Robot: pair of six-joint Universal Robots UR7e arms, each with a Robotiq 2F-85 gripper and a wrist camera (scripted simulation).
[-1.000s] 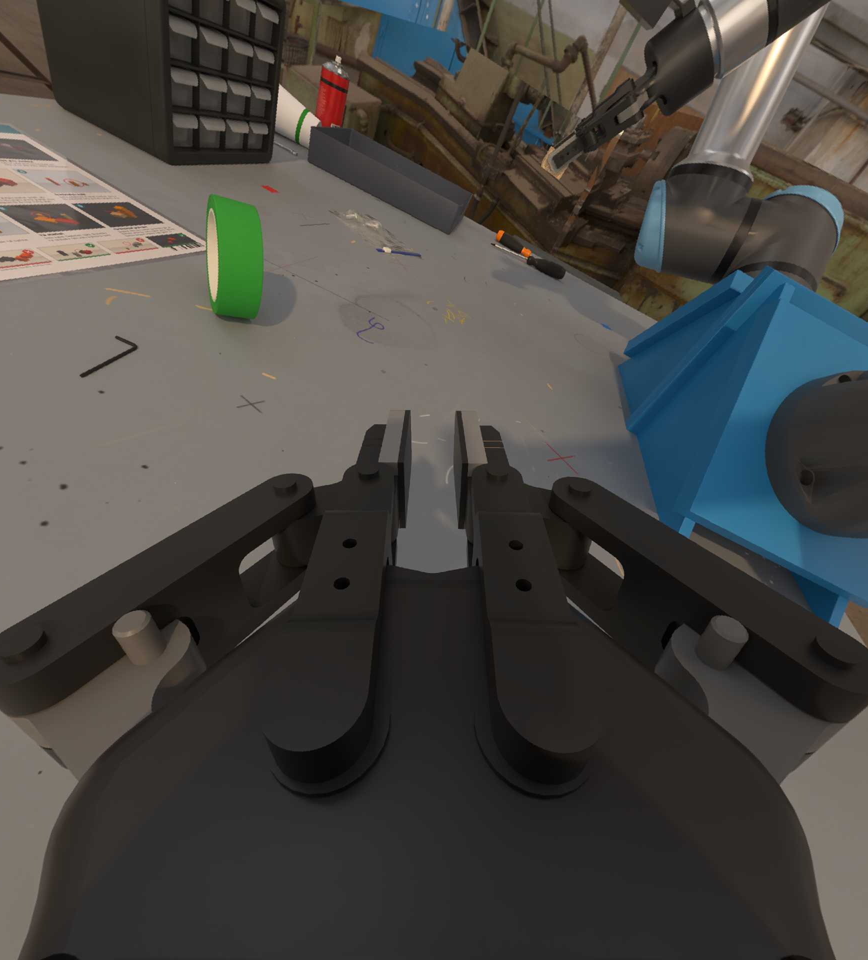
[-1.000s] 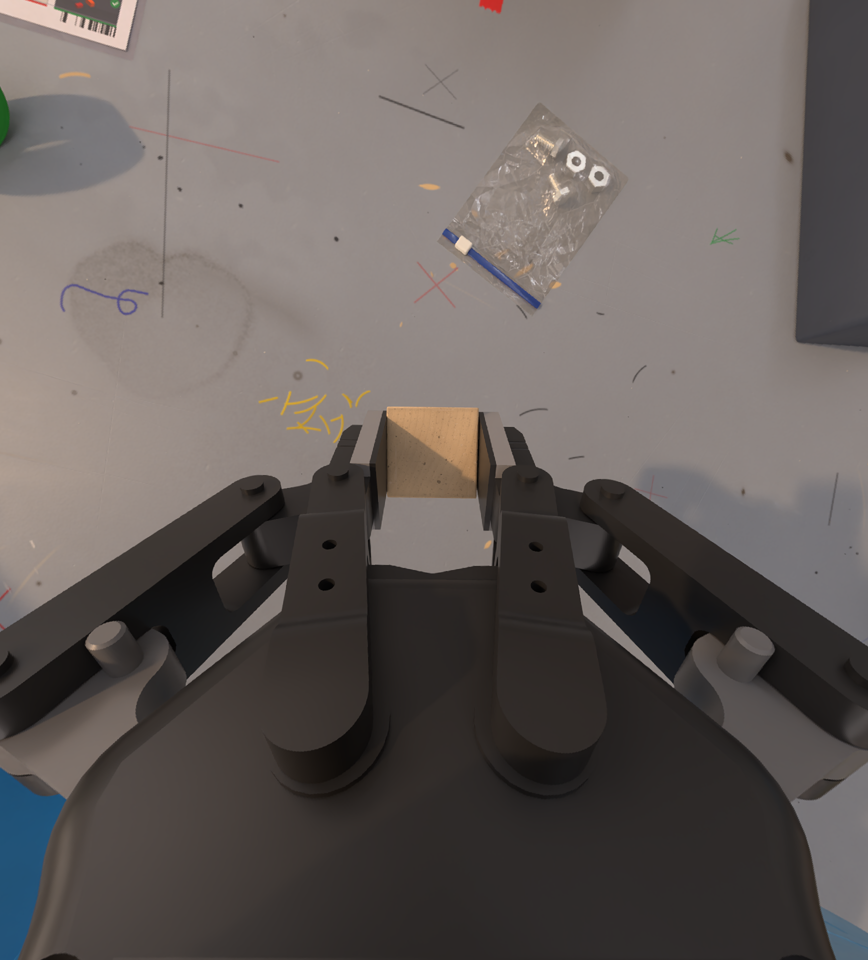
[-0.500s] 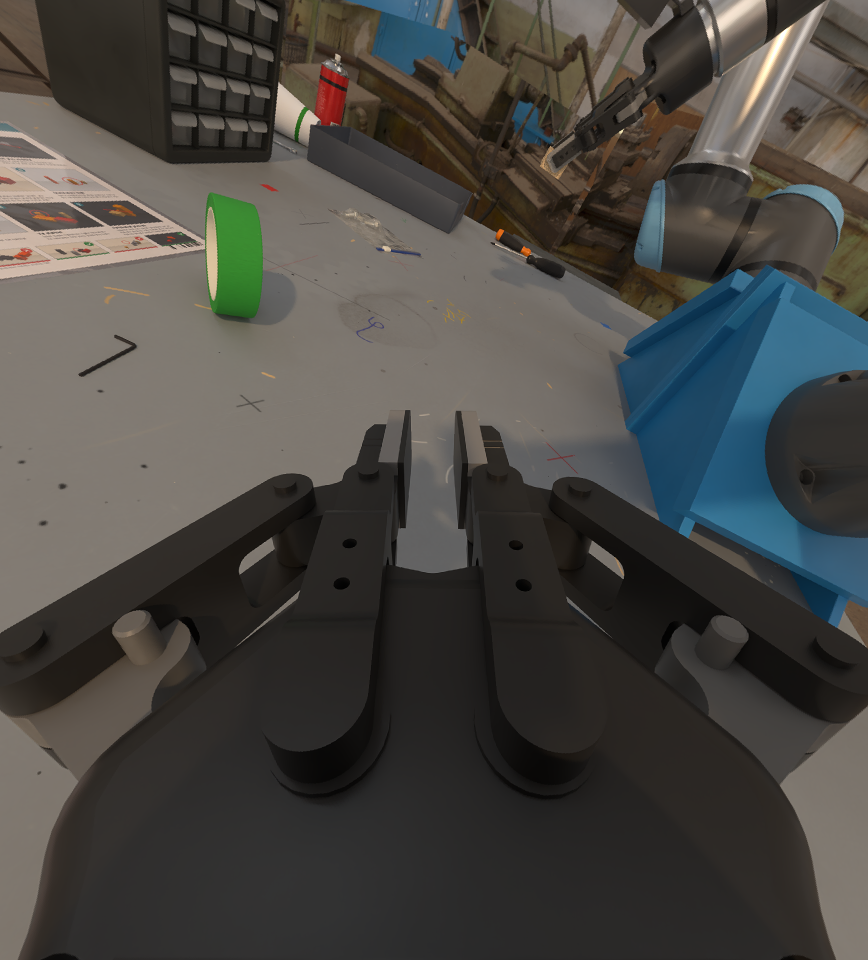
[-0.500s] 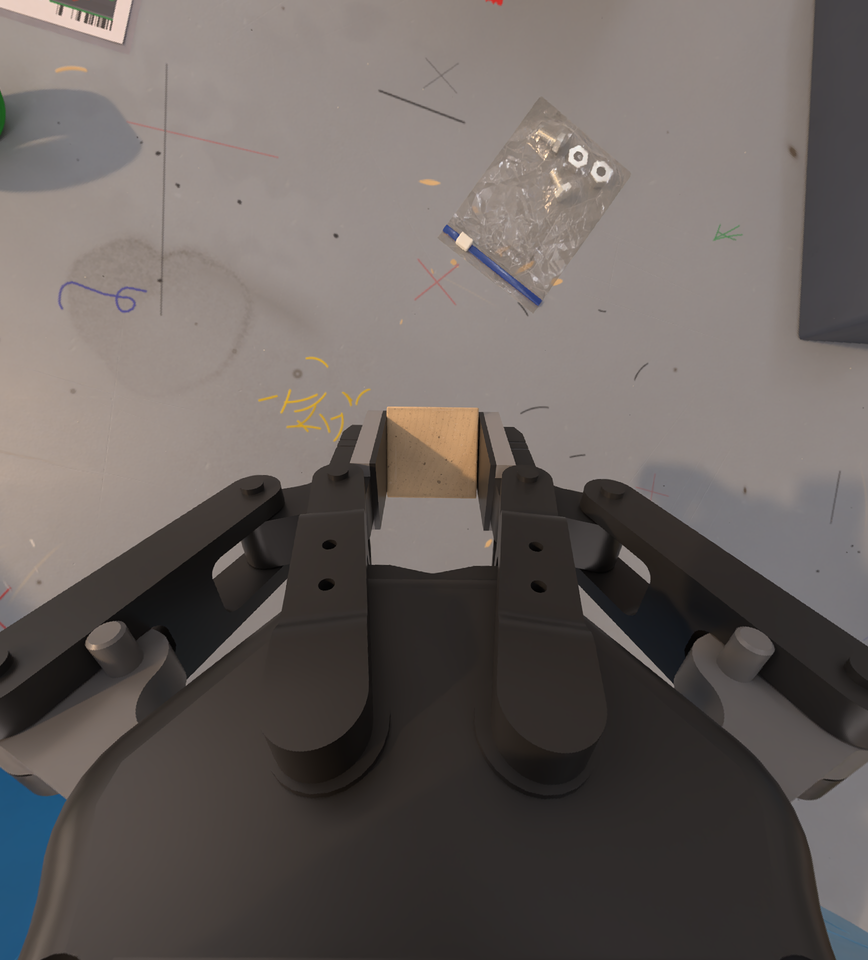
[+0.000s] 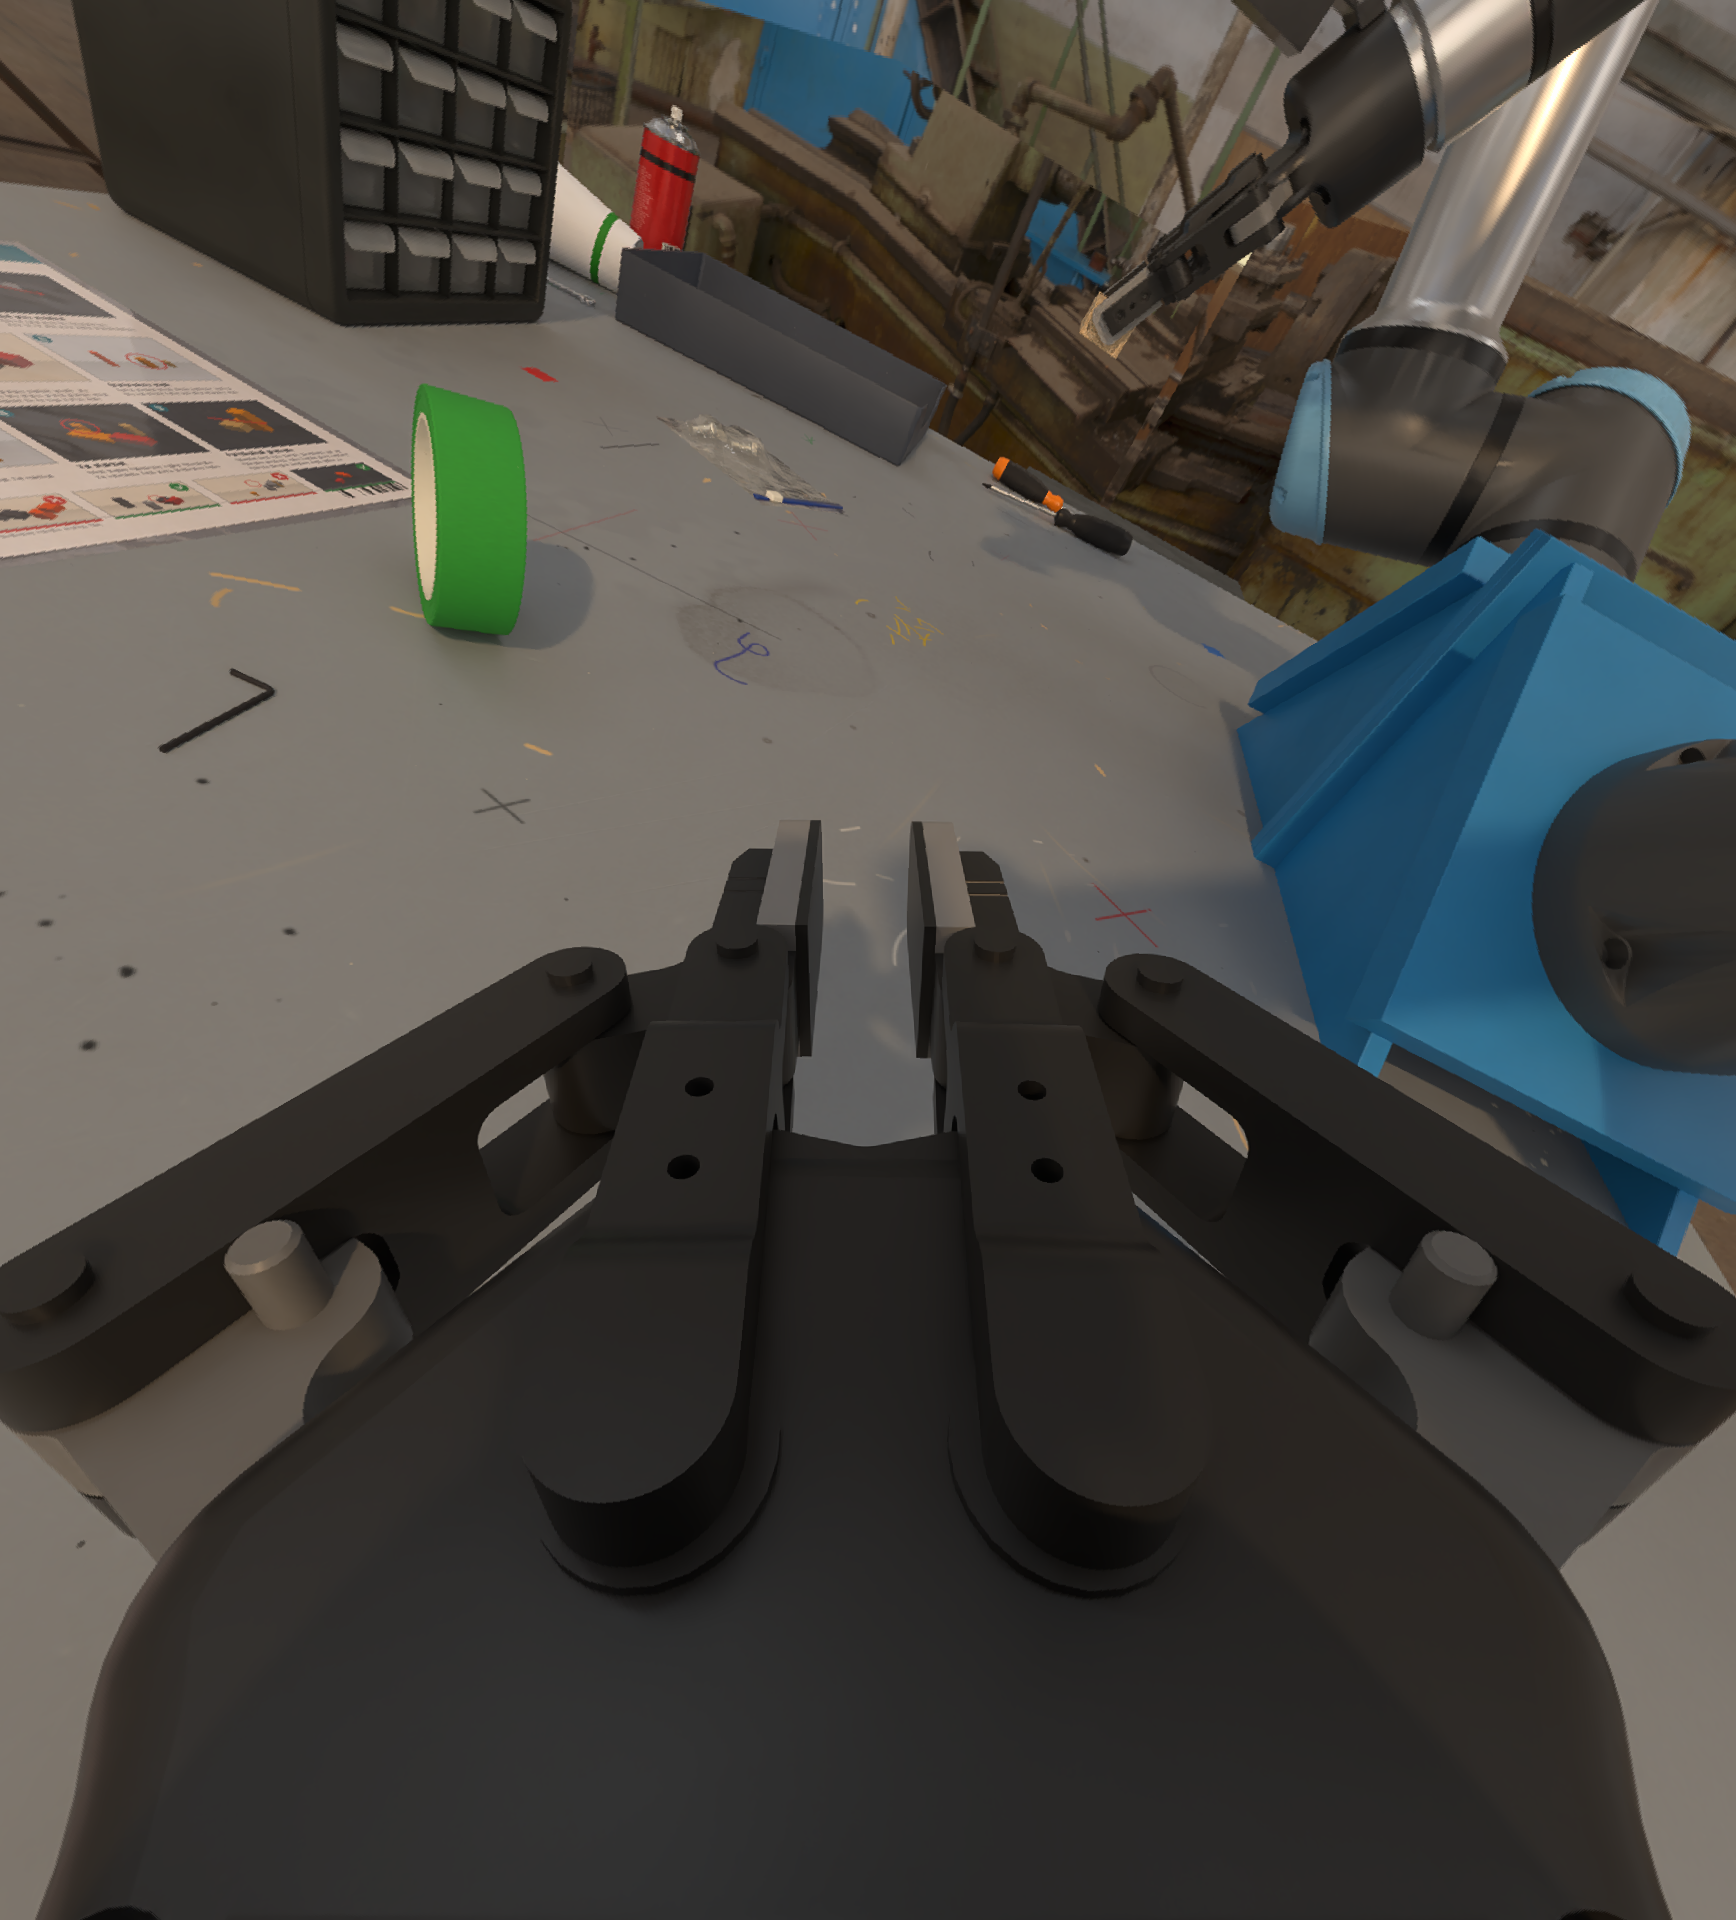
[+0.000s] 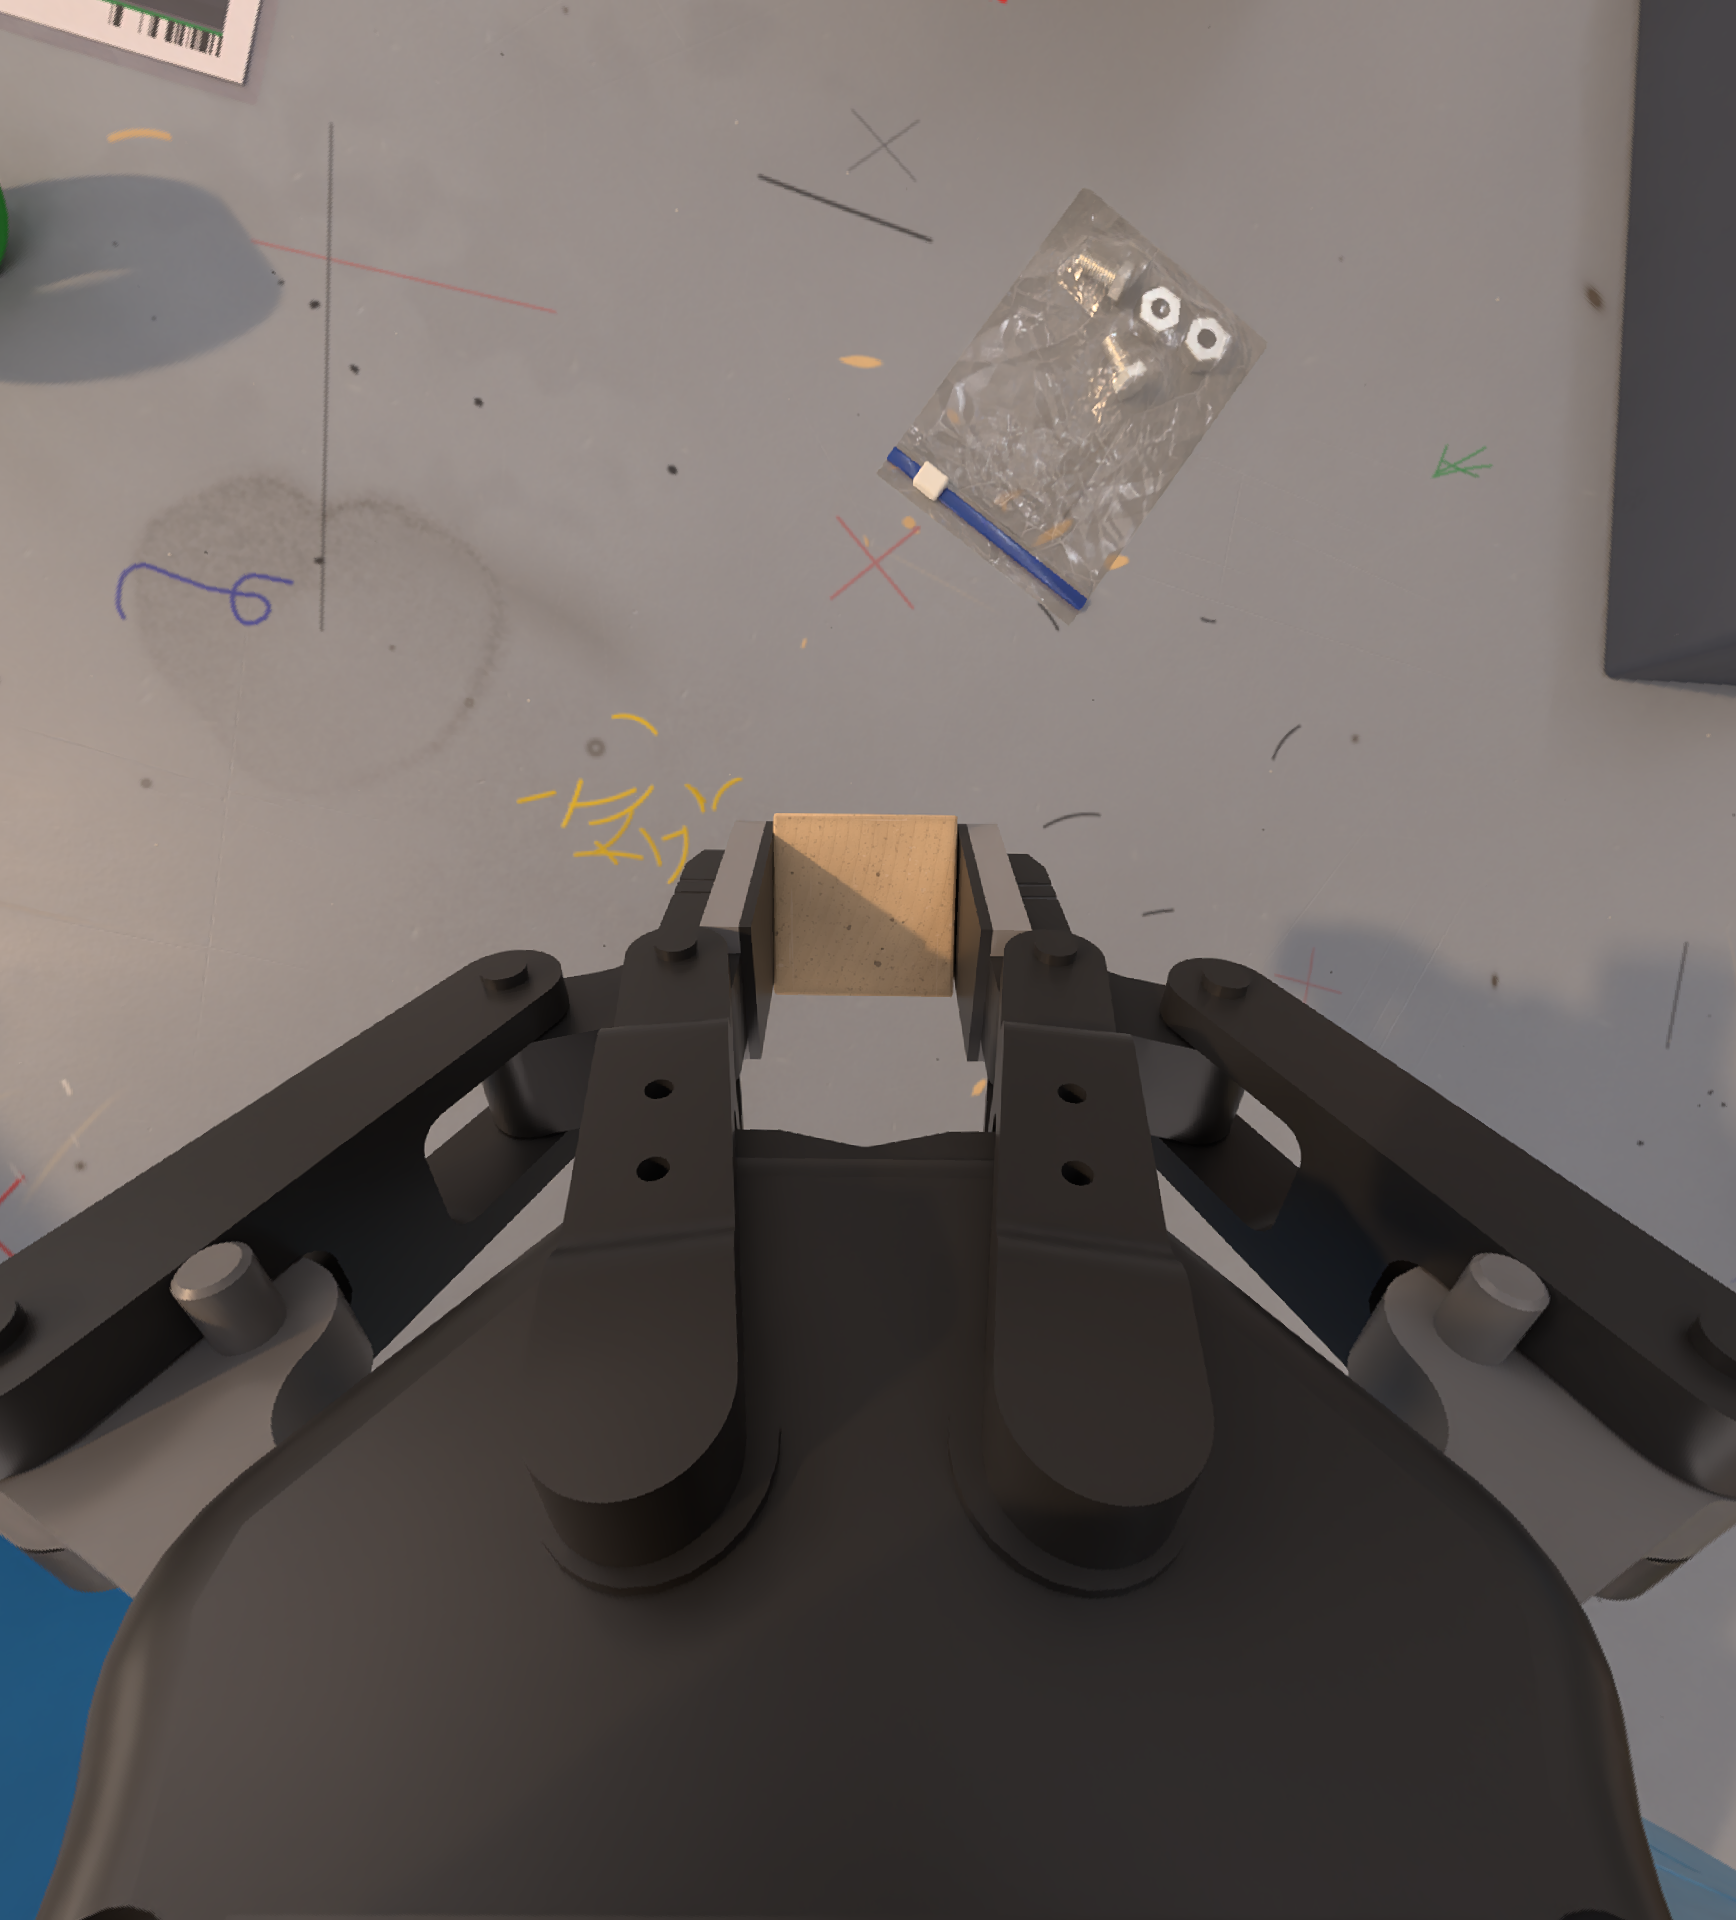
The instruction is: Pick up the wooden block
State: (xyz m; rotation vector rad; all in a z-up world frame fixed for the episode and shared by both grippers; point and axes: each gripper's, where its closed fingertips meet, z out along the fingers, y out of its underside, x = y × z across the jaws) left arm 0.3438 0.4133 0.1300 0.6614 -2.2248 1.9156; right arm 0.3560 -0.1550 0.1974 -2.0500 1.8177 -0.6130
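The left wrist camera sits low behind its own left gripper (image 5: 865, 873), looking forward along the grey table (image 5: 220, 935) towards the far edge. The right wrist camera hangs high, staring straight down past its right gripper (image 6: 864, 904). Both catch the green tape roll (image 5: 469, 509), the bag of hardware (image 6: 1072, 405) and the screwdriver (image 5: 1061, 509).

Matt pale wood, faintly speckled, on the block (image 6: 862, 904); matt black fingers (image 6: 989, 894) beside it. The bag (image 6: 1072, 400) is crinkled clear plastic, glossy. The table (image 6: 531, 436) looks dull grey, scuffed.
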